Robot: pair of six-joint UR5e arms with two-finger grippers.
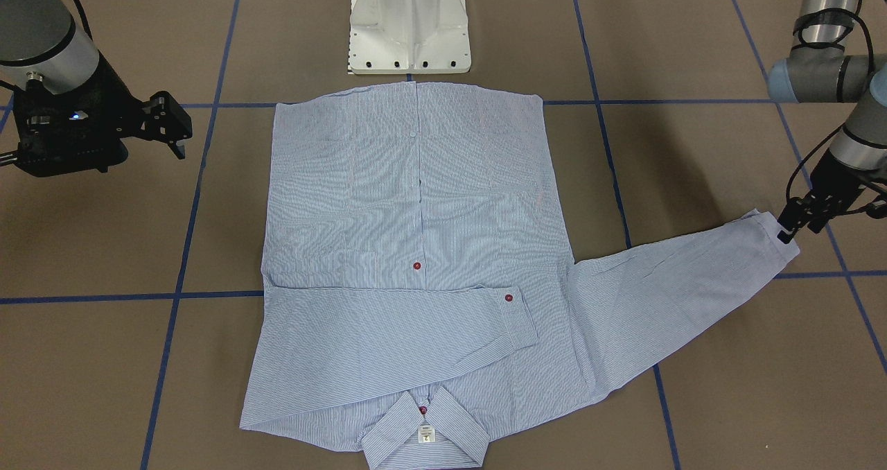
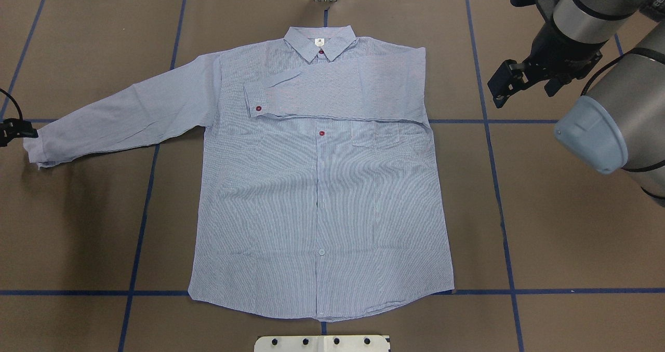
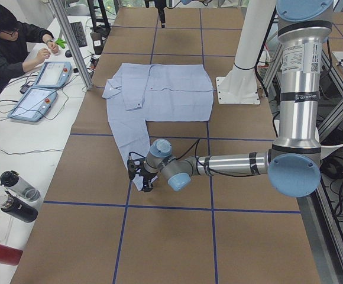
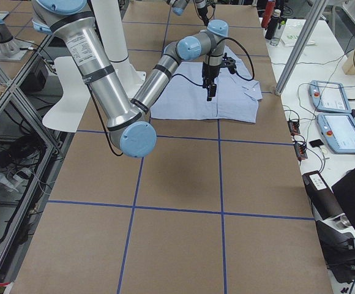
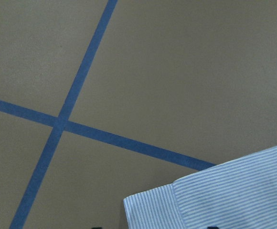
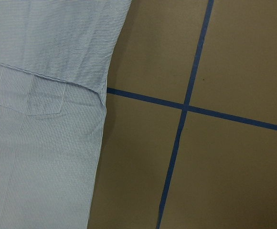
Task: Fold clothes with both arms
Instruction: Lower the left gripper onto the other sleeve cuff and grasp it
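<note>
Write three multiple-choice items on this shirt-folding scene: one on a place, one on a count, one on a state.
1. The left hand is at the shirt's: A collar; B outstretched cuff; C hem.
2. Red buttons showing in the overhead view: A one; B three; C five.
3. The sleeve on the robot's right side is: A folded across the chest; B stretched out sideways; C hanging off the table.
Key: B, it sits at that cuff's end; B, three show on the upper shirt; A, it lies over the upper front.

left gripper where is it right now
In the overhead view the left gripper is at the far left edge, at the cuff of the shirt's outstretched sleeve.
</note>
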